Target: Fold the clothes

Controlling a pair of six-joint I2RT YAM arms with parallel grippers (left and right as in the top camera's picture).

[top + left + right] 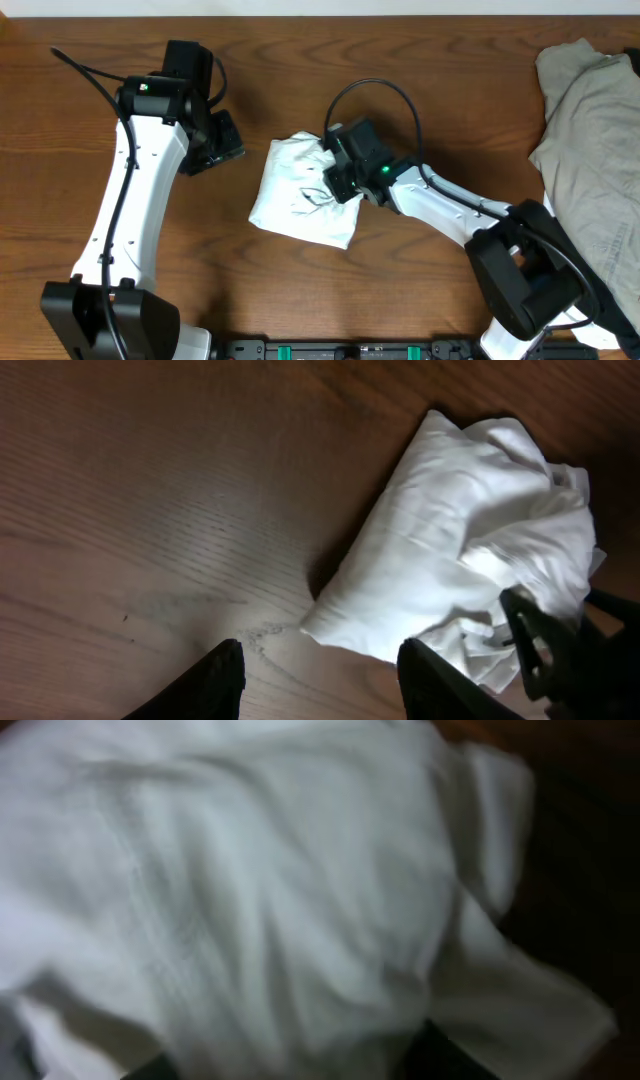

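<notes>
The clothes [295, 200], a white T-shirt, lie bunched in a rough block at the table's middle. My right gripper [336, 172] presses into the shirt's right upper edge. In the right wrist view white cloth [250, 870] fills the frame and bulges between the two dark fingers, which stand wide apart at the bottom edge around the gripper [300, 1065]. My left gripper [226, 146] hovers open and empty just left of the shirt. In the left wrist view the gripper [320, 680] hangs over bare wood, with the shirt [450, 530] to the right.
A beige-grey garment [595, 150] lies heaped along the right side of the table. The right arm's dark gripper body [565, 655] shows at the right edge of the left wrist view, against the shirt. Brown wood [450, 90] surrounds the shirt.
</notes>
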